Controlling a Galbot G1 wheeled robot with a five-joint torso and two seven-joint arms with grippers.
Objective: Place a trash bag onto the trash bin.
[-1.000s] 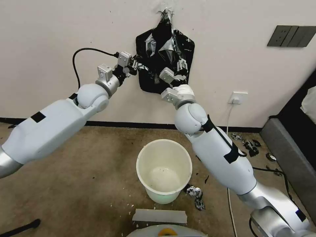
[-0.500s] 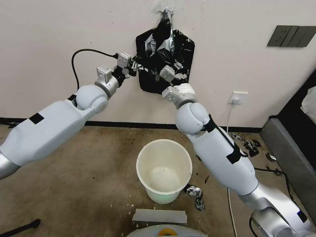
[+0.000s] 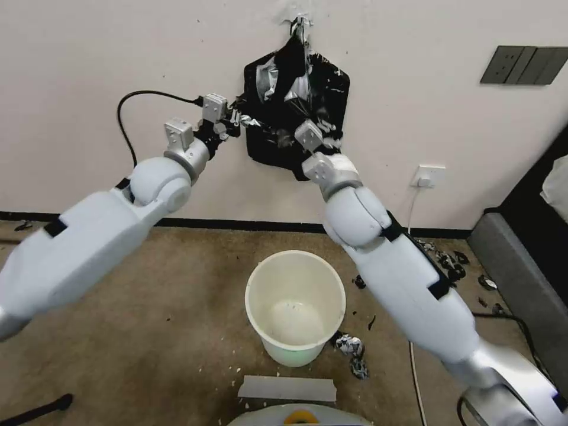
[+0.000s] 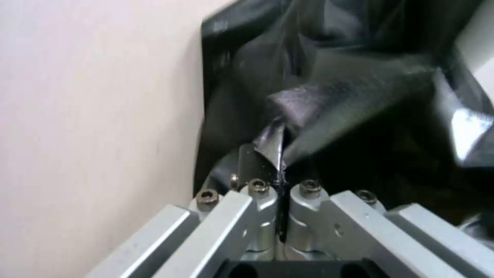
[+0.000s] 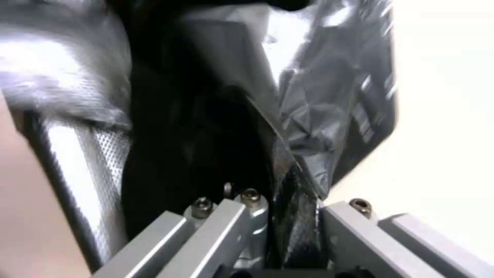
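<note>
The trash bag (image 3: 296, 112) hangs high on the wall from a hook (image 3: 300, 23), well above the trash bin (image 3: 295, 305) standing open on the floor. The left gripper (image 3: 236, 118) has its fingers closed on a fold at the bag's left edge, and the right gripper (image 3: 326, 131) pinches film lower down on the right. The step in hand looks like pulling the bag open. Next it must come off the hook, then down over the bin's rim.

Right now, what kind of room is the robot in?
Probably an ordinary indoor room, maybe in a home. There is a brown carpet, a plain wall with a power socket, and a white trash bin on the floor below a black trash bag hanging up.
</note>
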